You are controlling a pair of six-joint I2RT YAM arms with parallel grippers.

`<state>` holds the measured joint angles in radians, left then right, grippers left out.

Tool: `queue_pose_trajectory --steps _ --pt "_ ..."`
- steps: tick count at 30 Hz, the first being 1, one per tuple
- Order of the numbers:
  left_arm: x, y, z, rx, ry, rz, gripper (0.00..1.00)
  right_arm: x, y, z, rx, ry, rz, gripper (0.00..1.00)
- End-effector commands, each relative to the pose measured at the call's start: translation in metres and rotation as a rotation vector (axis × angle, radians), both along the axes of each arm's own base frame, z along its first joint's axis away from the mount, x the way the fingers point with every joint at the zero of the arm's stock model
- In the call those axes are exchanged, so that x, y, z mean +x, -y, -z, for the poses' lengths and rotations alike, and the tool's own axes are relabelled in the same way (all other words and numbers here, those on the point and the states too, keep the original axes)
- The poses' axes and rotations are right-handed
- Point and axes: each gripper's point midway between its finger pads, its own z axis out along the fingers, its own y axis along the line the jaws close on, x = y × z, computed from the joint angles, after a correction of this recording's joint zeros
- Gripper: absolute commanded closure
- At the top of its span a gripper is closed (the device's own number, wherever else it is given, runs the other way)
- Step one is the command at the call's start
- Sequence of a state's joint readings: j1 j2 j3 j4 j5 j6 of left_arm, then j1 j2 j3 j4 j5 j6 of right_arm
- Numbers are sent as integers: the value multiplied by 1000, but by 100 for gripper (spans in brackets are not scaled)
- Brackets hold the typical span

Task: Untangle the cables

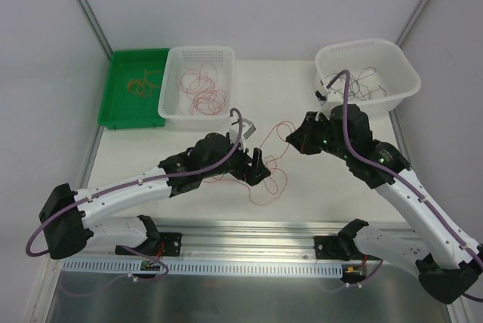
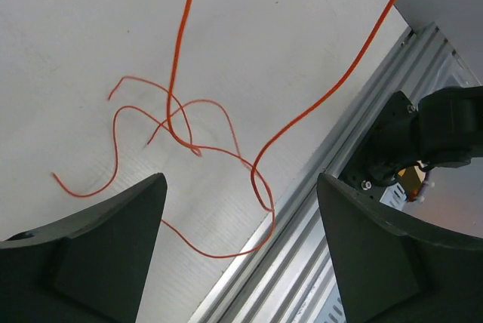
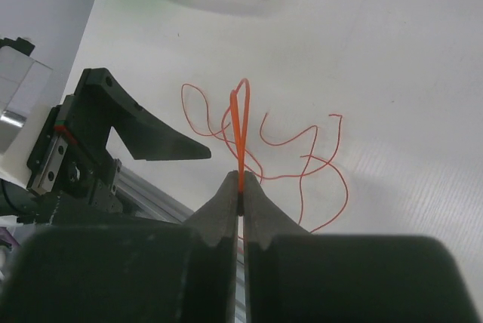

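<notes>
Right wrist view: the right gripper [image 3: 241, 185] pinches a red cable [image 3: 240, 153] running to 12 o'clock. Spread wide, the left gripper [image 2: 241, 187] has the tangle [image 2: 195, 149] at 11 o'clock.

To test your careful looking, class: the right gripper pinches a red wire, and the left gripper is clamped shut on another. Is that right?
Not quite. The left gripper is open, gripping nothing, as the left wrist view shows. The right gripper does pinch a red wire.
</notes>
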<state>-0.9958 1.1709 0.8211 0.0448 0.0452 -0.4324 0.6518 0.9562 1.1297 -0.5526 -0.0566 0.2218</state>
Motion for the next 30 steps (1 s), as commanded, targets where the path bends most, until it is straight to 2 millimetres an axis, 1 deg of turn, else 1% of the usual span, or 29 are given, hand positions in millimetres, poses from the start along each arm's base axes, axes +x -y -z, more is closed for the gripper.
queue_pose_trajectory --steps 1,2,7,8,10,12,13,16,17,19,20,21,22,23,24,25,26,27,28,29,30 --pt "-5 16 -37 -110 119 95 18 -8 -10 -15 37 14 -58 99" --pt "-4 20 -42 -129 139 103 18 -9 -13 -14 40 11 -69 99" --pt "1 32 -40 -139 177 126 21 -14 -20 -17 57 12 -89 99" --pt "3 35 -32 -121 167 130 23 -15 -20 -18 59 12 -90 99" --pt "1 40 -33 -127 154 144 26 -16 -19 -19 60 15 -91 99" --pt "-3 44 -28 -120 143 162 30 -16 -18 -19 60 15 -86 99" --pt "-4 45 -28 -119 142 165 37 -17 -18 -18 60 17 -88 99" --pt "-7 46 -26 -120 131 172 51 -17 -17 -16 55 16 -82 99" --pt "-9 46 -27 -125 131 172 65 -16 -16 -12 47 12 -75 99" --pt "-9 44 -27 -125 127 168 78 -15 -15 -7 38 4 -66 98" --pt "-10 42 -30 -134 130 162 92 -13 -13 -1 26 -4 -57 96" --pt "-9 40 -30 -128 129 155 98 -13 -12 3 20 -9 -50 94" --pt "-7 38 -31 -122 126 137 100 -12 -11 7 12 -12 -44 91" --pt "-7 34 -34 -121 126 127 100 -11 -7 15 -8 -24 -22 80" --pt "-7 32 -35 -113 124 118 100 -10 -5 21 -24 -30 -10 72" --pt "-2 30 -42 -110 132 91 100 -9 -2 27 -40 -39 2 62" --pt "-2 23 -38 -75 116 78 100 -5 5 32 -68 -36 39 49" --pt "0 20 -40 -64 117 63 100 -7 9 44 -98 -54 49 44" --pt "3 17 -45 -58 115 48 100 -5 14 49 -118 -54 70 38" --pt "6 8 -43 -30 103 25 100 -6 16 54 -132 -60 75 35" --pt "9 3 -49 -31 97 9 100 -7 20 62 -152 -74 82 34"
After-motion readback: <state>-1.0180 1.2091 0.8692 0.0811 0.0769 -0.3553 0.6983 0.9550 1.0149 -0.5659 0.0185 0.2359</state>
